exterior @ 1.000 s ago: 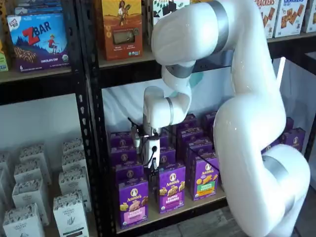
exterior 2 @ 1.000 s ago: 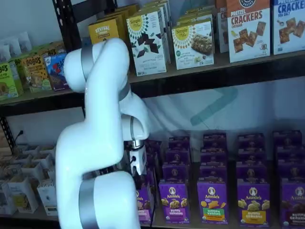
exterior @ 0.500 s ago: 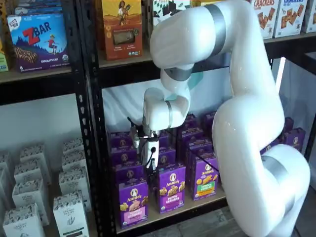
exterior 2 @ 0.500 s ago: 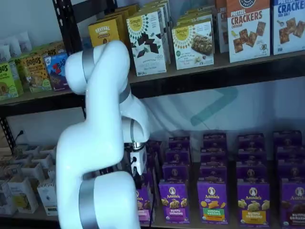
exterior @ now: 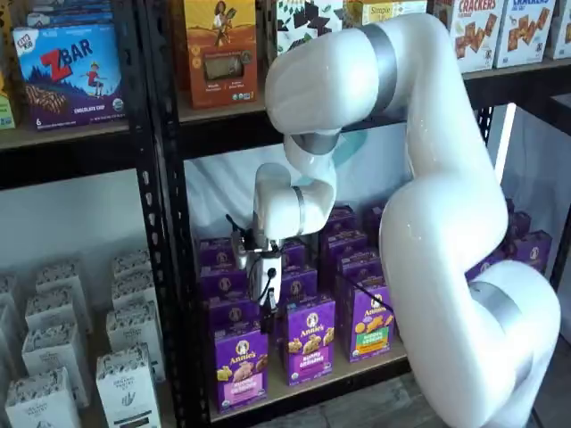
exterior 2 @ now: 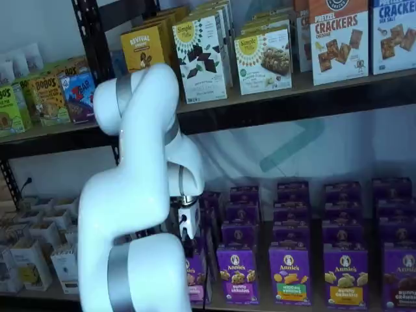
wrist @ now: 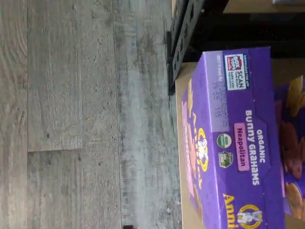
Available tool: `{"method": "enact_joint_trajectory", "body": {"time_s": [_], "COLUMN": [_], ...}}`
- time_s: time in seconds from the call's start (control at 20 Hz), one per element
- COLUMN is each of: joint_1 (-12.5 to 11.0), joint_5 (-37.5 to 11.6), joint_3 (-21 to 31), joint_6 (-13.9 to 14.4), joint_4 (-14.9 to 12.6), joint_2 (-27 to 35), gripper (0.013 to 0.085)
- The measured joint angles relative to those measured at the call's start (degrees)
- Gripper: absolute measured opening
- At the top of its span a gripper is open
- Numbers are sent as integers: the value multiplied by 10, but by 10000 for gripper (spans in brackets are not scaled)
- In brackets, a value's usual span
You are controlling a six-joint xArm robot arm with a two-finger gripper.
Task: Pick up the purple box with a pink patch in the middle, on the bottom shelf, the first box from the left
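Purple box (exterior: 240, 365): stands upright at the front of the bottom shelf (exterior: 308, 389), leftmost of the front row, pink patch low on its face; not yet gripped.
Pincer (exterior: 267, 308): hangs just above and a little behind the box top; black fingers seen narrow and side-on, gap not plain in either shelf view, taken as spread wide and holding nothing.
Risk, wrong pick: neighbouring purple box (exterior: 311, 339) stands just beside the target; a descent slightly off to that side could close on it instead.
Risk, topple: tall light carton; a fingertip landing on the top edge could tip it forward off the board.
Risk, snag: cable (exterior: 265, 287) dangles beside the fingers, close to the rows behind.
Edges: black perforated upright (exterior: 165, 267) sits close against the box's outer side; shelf lip directly in front.
Open room: grey plank floor (wrist: 71, 114) beyond the lip is bare; clear space upward under the higher shelf (exterior: 223, 120).
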Motion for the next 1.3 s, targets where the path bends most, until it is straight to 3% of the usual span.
{"method": "enact_joint_trajectory", "body": {"time_s": [1.3], "joint_1": [12], "joint_5": [3], "joint_3": [-114], "joint_6": [55], "joint_4": [-48], "joint_2": [121], "gripper": [850]}}
